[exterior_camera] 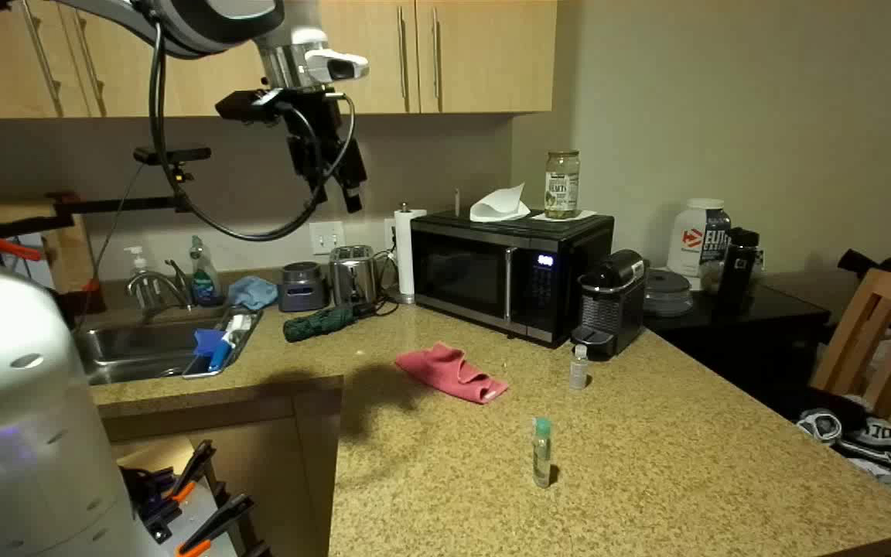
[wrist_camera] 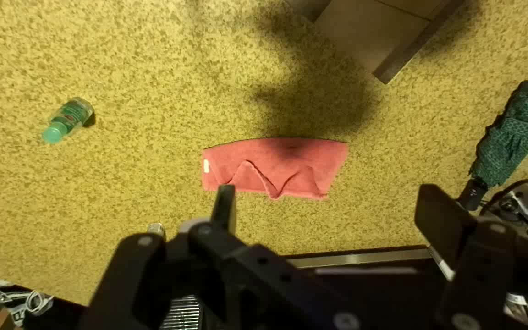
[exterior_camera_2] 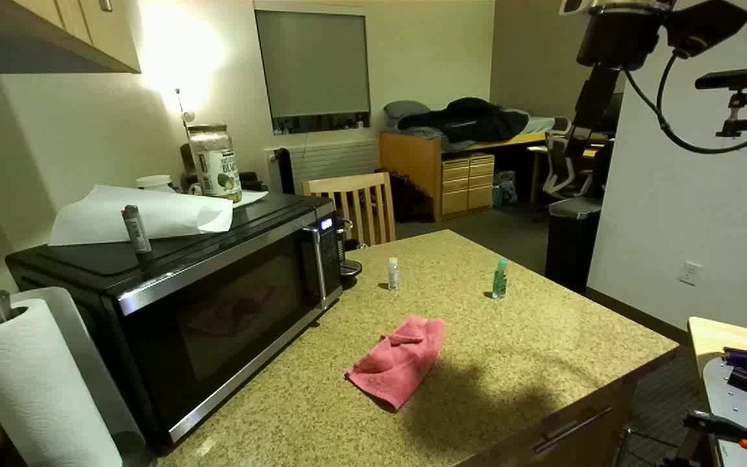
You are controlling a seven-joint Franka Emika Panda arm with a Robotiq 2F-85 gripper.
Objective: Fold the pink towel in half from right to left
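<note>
My pincer (wrist_camera: pixel 326 206), jaws spread wide, hung above the tabletop (wrist_camera: pixel 131 68); in an exterior view I saw the pink towel (exterior_camera: pixel 445 373) rumpled there, nearer than the microwave (exterior_camera: pixel 461 271), left of the green-capped bottle (exterior_camera: pixel 541 458).

- The window (exterior_camera_2: pixel 315 121) is mostly covered by a grey blind (exterior_camera_2: pixel 313 61); the wall (exterior_camera_2: pixel 182 52) beside it is brightly lit.
- A wooden bed (exterior_camera_2: pixel 409 155) is piled with dark bedding (exterior_camera_2: pixel 471 123); drawers (exterior_camera_2: pixel 467 185) are set beneath.
- A slatted wooden chair (exterior_camera_2: pixel 347 183) is seen in both exterior views.
- Pale wooden wall cabinets (exterior_camera: pixel 492 58) are fitted with bar handles (exterior_camera: pixel 435 54).
- A dark floor (exterior_camera_2: pixel 513 224) is partly hidden by the speckled countertop (exterior_camera_2: pixel 574 324).
- A white wall (exterior_camera_2: pixel 672 175) is fitted with an electrical outlet (exterior_camera_2: pixel 692 273).
</note>
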